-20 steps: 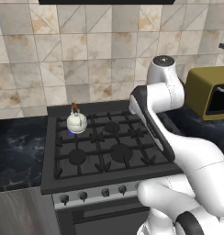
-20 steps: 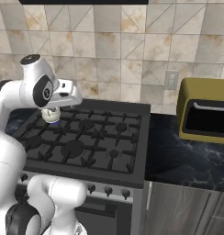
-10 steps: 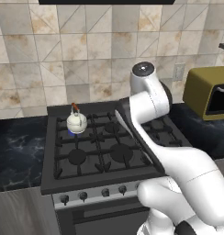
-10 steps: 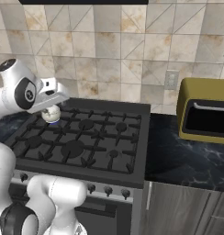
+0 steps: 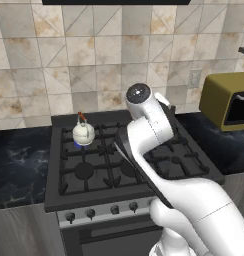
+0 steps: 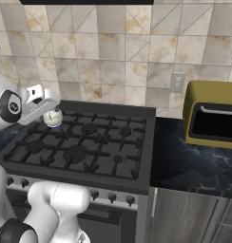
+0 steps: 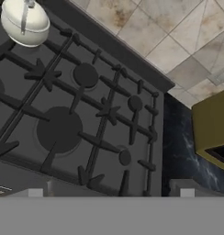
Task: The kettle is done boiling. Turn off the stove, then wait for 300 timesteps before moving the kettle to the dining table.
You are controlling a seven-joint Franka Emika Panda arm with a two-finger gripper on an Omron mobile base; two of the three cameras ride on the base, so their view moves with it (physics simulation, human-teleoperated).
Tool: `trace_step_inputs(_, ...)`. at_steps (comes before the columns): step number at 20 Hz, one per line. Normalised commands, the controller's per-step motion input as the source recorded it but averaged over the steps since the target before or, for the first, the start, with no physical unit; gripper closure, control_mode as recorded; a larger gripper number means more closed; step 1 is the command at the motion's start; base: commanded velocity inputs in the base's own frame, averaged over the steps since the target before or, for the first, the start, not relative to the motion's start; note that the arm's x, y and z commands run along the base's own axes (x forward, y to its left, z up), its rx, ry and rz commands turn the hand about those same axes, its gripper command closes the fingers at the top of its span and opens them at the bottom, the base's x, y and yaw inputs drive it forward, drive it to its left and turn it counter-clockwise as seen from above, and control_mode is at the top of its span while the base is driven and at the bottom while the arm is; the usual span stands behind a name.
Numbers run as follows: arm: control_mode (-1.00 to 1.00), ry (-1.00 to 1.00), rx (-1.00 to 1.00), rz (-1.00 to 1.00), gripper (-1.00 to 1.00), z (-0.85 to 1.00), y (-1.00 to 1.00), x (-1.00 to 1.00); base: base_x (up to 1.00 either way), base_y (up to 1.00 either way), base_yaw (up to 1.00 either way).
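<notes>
Kettle [image 5: 84,133] is seen in the left base view on the stove [image 5: 125,159], on the rear-left burner, upright, red-and-black handle arched over the lid. A blue glow is seen just under its base. Knobs [image 5: 101,211] are lined along the grey stove front. The white arm is raised over the middle of the stove, right of the kettle and clear of it. A dark marble counter [image 5: 19,160] lies at the stove's left, and another at its right carries an olive toaster oven [image 5: 227,101]. A tiled wall [image 5: 94,55] stands behind.

Right base view: kettle [image 6: 53,117] is seen at the far-left burner, partly covered by the arm's end, which hangs near it at the picture's left edge. Stove grates [image 6: 84,144] are bare otherwise. The toaster oven [image 6: 212,114] sits on the counter [image 6: 194,166] right of the stove, its dark door facing fwd. An outlet [image 6: 177,83] is set in the tiles between stove and oven.

Hand view: kettle [image 7: 24,22] appears at the upper left corner, seen from above, on the stove [image 7: 86,119]. The toaster oven [image 7: 215,128] is cut off at the right edge, w/ the counter [image 7: 180,142] beneath it. The hand's fingers can't be made out clearly here; the hand is spread about as wide as it goes, w/ nothing held.
</notes>
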Motion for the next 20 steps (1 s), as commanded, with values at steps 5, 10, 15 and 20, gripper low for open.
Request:
trace_step_inputs(5,-1.0,0.0,-0.08,0.02,-1.0,-0.25,0.1,-0.15,0.0,0.0,0.0)
trace_step_inputs(10,-1.0,0.0,-0.11,0.02,-1.0,-0.18,0.22,-0.12,0.0,0.0,0.0)
trace_step_inputs(15,-1.0,-0.01,-0.13,0.05,-1.0,-0.13,0.34,-0.1,0.0,0.0,0.0)
trace_step_inputs(20,-1.0,-0.03,-0.23,0.05,-1.0,-0.14,0.43,-0.08,0.0,0.0,0.0)
